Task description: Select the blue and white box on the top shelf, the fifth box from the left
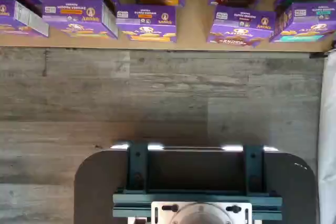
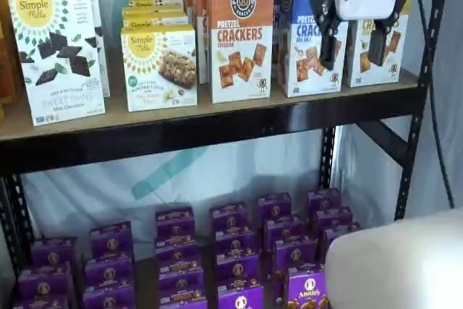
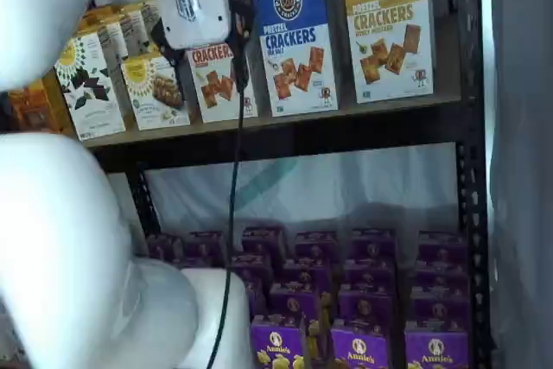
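Note:
The blue and white box [image 3: 295, 41] stands upright on the top shelf [image 3: 285, 131], between an orange-topped carton and a yellow-topped one. In a shelf view [image 2: 305, 41] its right side is hidden behind the gripper. The gripper [image 2: 353, 34] hangs in front of the top shelf [image 2: 181, 132] with a white body and two black fingers. A plain gap shows between the fingers and nothing is in them. In a shelf view the gripper [image 3: 205, 62] sits in front of the orange-topped carton, left of the blue and white box. The wrist view shows neither the box nor the fingers.
An orange-topped Cheddar carton [image 2: 241, 34], a yellow-topped carton [image 3: 389, 23] and Simple Mills boxes [image 2: 61, 56] share the top shelf. Purple Annie's boxes [image 2: 239, 251] fill the bottom shelf and show in the wrist view [image 1: 147, 22]. A black upright [image 2: 416, 106] stands right. The white arm [image 3: 52, 213] and a cable [image 3: 235, 213] hang in front.

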`<state>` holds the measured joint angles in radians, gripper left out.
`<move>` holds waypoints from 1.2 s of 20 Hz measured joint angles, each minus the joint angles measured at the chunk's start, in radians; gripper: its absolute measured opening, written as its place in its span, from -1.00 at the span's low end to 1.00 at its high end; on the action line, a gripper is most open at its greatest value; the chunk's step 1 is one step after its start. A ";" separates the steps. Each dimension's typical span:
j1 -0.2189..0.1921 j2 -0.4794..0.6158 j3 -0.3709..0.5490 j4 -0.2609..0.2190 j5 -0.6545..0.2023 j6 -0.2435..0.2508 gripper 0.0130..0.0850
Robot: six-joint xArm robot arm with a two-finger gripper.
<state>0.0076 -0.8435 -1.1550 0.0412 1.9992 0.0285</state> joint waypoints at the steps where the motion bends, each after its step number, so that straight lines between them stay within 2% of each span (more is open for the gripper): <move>1: -0.021 -0.014 0.018 0.026 -0.026 -0.010 1.00; 11: -0.007 -0.015 0.048 0.029 -0.060 0.003 1.00; 24: 0.011 -0.002 0.054 0.011 -0.084 0.013 1.00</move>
<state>0.0189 -0.8454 -1.1012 0.0517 1.9152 0.0416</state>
